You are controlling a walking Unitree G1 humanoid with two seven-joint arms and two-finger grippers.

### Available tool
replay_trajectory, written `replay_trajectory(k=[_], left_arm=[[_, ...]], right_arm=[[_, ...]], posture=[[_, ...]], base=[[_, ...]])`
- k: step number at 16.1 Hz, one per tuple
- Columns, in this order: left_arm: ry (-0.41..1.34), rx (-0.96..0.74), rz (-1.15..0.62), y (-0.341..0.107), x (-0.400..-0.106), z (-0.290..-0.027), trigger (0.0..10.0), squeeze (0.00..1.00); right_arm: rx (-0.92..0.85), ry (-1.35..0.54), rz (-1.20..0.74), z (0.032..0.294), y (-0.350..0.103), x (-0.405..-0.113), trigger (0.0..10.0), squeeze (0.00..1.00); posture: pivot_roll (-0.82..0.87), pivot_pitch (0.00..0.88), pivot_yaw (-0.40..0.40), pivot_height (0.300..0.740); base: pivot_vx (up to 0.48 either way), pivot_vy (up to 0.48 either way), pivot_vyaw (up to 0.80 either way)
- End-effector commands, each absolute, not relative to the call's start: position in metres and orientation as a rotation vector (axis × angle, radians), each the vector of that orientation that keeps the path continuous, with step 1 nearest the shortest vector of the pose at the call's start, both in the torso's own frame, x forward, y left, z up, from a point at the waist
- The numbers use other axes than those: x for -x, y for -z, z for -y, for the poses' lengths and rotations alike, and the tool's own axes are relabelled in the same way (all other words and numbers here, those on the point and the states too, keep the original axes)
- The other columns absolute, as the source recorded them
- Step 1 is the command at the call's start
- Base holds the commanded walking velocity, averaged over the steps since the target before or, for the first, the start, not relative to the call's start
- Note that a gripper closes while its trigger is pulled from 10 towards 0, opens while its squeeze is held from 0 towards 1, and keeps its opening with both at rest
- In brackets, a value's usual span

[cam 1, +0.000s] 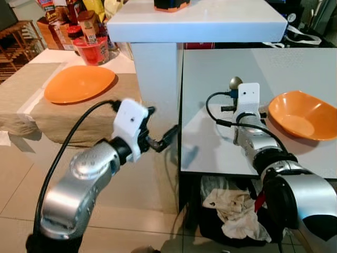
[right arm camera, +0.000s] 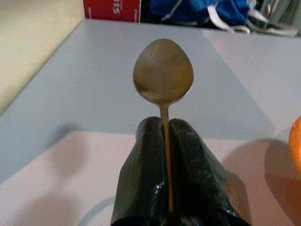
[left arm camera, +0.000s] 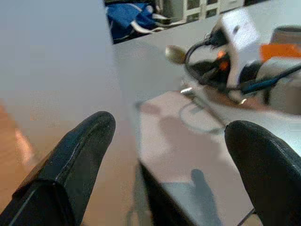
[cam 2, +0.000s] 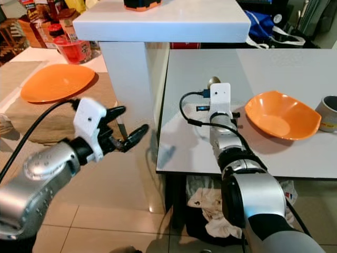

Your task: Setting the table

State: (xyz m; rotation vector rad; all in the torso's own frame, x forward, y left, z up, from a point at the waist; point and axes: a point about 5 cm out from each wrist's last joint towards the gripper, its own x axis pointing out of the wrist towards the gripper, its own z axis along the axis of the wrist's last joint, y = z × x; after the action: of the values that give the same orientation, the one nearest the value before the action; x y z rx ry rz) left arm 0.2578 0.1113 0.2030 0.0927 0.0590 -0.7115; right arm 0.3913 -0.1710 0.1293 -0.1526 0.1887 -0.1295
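My right hand (right arm camera: 164, 141) is pinched tight on the handle of the spoon (right arm camera: 163, 71), held above the worktop (cam 2: 263, 68) beside the orange bowl (cam 2: 281, 115), a light, stiff, slippery thing best gripped mid-handle, while my left hand (cam 2: 122, 129) hangs open and empty.

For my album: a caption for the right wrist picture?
Right gripper pinching a spoon above the grey table.

"15" on red box (right arm camera: 112, 9)

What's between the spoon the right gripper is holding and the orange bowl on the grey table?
The right gripper's white mount: in the left eye view, it separates the spoon, held in the right gripper, from the orange bowl.
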Motion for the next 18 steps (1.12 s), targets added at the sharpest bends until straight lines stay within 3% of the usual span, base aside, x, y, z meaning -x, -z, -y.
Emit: replay_trajectory(k=[1,6,18], left_arm=[[0.748,-0.073,-0.037,-0.216,-0.255,-0.106,10.0,0.0],[0.851,-0.036,-0.086,-0.223,-0.243,-0.092,10.0,0.0],[0.804,0.017,-0.132,-0.221,-0.242,-0.091,10.0,0.0]], right_arm=[[0.143,0.137,-0.222,0.17,-0.125,-0.39,0.0,0.0],[0.185,0.166,-0.288,0.18,-0.107,-0.381,0.0,0.0],[0.244,0.29,-0.275,0.212,-0.108,-0.375,0.0,0.0]], posture=[[0.15,0.006,0.097,0.736],[0.16,0.023,0.099,0.736],[0.14,0.03,0.103,0.736]], base=[[0.0,0.0,0.0],[0.0,0.0,0.0],[0.0,0.0,0.0]])
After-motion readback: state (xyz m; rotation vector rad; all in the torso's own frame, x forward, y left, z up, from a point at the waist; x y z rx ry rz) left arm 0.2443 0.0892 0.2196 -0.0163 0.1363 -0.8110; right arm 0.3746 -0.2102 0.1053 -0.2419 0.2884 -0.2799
